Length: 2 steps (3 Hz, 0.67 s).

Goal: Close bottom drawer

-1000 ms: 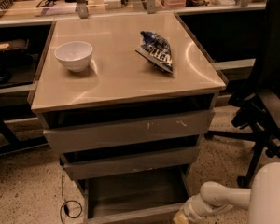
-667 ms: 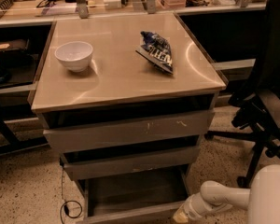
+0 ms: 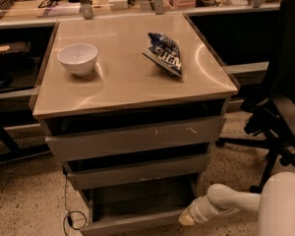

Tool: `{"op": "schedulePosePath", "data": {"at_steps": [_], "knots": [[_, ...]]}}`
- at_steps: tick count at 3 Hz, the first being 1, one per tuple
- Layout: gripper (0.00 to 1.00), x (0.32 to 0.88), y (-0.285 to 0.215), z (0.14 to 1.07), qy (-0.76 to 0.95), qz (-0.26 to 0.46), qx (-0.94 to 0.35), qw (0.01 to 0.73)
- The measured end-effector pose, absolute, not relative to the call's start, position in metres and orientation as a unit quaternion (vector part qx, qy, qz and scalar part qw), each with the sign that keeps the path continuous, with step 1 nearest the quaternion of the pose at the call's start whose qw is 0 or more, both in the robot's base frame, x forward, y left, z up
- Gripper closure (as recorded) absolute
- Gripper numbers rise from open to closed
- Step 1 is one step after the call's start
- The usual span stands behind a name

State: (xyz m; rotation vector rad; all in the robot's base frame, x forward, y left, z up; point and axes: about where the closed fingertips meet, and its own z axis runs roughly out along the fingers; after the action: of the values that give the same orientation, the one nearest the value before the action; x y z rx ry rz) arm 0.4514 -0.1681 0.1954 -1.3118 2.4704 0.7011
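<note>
The bottom drawer (image 3: 137,200) of the grey metal cabinet stands pulled out, its flat grey floor showing and its plain front edge (image 3: 128,223) low in the camera view. My gripper (image 3: 189,219), at the end of the white arm (image 3: 226,200), sits at the drawer's front right corner, close to or touching it. The middle drawer (image 3: 137,171) and the scratched top drawer (image 3: 137,137) above it stand slightly out.
On the cabinet top (image 3: 128,82) stand a white bowl (image 3: 77,58) and a blue chip bag (image 3: 164,53). A black office chair (image 3: 280,112) stands at the right. A dark cable (image 3: 71,215) lies on the floor at the left. Cluttered benches run behind.
The arm's tip has crept slightly up and left against the drawer's front right corner. The drawer has gone in a little.
</note>
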Motion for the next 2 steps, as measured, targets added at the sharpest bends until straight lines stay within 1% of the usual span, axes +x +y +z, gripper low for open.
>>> {"op": "schedulePosePath", "data": {"at_steps": [1,2], "knots": [[0.81,0.4515,-0.168,0.1954,0.85,0.241,-0.451,0.129],[0.58,0.4515,-0.168,0.1954,0.85,0.241,-0.451,0.129]]}}
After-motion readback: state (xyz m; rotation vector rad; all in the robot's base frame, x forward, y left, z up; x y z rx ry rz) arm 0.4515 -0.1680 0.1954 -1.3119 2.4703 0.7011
